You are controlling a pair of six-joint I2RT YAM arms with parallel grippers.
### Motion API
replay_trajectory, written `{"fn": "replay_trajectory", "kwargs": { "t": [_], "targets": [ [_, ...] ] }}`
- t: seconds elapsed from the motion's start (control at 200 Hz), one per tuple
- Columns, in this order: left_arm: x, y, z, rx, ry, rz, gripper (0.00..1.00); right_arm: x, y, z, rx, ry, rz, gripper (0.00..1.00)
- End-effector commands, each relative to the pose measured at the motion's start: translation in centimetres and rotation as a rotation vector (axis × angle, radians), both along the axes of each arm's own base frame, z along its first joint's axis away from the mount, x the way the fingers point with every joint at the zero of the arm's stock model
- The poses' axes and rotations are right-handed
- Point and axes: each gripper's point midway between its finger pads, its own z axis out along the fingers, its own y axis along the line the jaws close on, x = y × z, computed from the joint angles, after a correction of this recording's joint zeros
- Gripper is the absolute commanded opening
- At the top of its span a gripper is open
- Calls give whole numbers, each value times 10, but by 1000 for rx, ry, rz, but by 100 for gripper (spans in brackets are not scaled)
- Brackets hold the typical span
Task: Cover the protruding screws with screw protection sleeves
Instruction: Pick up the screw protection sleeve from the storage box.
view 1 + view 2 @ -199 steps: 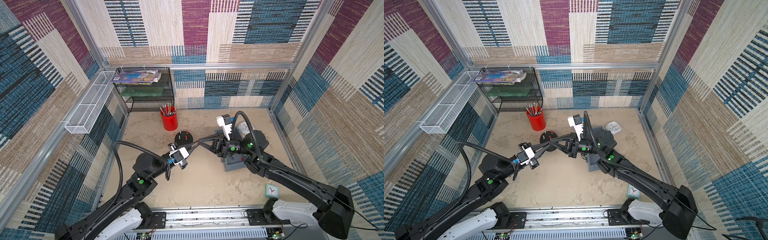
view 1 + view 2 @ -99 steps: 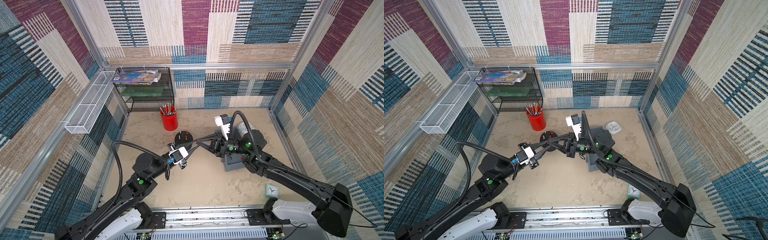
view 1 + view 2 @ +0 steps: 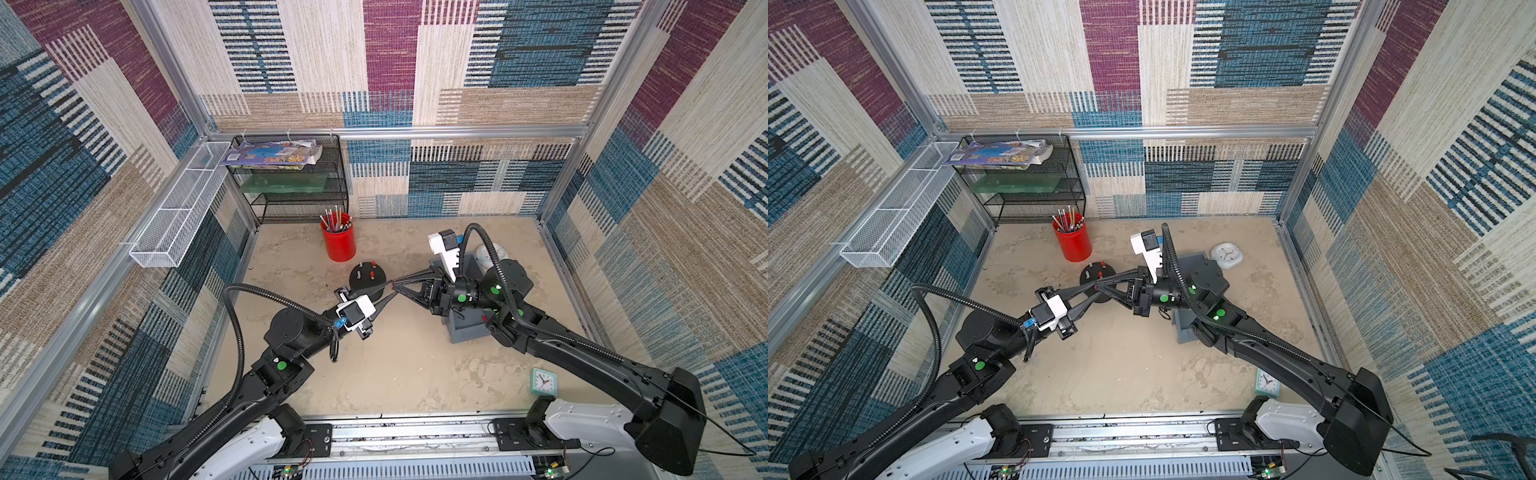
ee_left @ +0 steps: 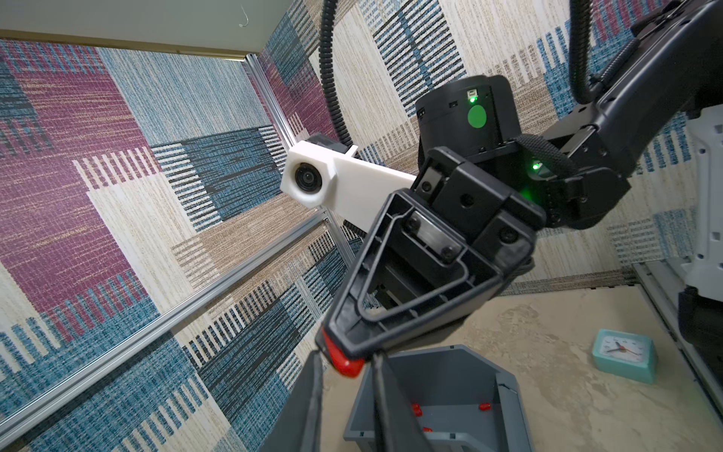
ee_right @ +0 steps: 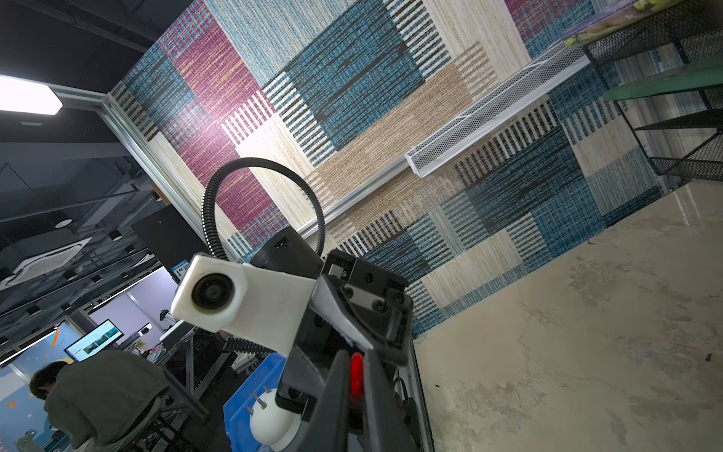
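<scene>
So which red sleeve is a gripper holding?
The sleeve pinched between the right gripper's tips; the others sit on the black dome or lie in the grey bin.

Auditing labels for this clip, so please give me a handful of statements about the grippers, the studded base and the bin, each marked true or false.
1. The right gripper pinches a red sleeve at its fingertips. True.
2. All four studs on the black base are capped. False: in both top views two wear red caps and the other two look bare.
3. The red cup stands upright with pencils in it. True.
4. The grey bin is empty. False: loose sleeves lie inside it.
5. The left gripper is clamped shut. False: its fingers stand apart, close to the held sleeve.
</scene>
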Motion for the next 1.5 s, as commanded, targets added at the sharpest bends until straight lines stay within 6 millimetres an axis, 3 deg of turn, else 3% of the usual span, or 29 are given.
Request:
{"fn": "replay_trajectory", "kwargs": {
  "t": [0.0,0.781,1.022,1.307,1.498],
  "targets": [
    [-6,5,18,-61,-46,-8,22,1,1,-1,-10,-3,-6,12],
    [-8,8,21,-79,-46,-9,16,1,6,-9,-27,15,14,11],
    [-9,6,20,-72,-40,-19,4,2,7,-10,-36,16,3,12],
    [-11,4,19,-59,-36,-33,6,2,6,-8,-33,8,-2,11],
    [-10,3,16,-48,-20,-37,0,1,4,-3,-25,-11,-12,14]
  ]
}}
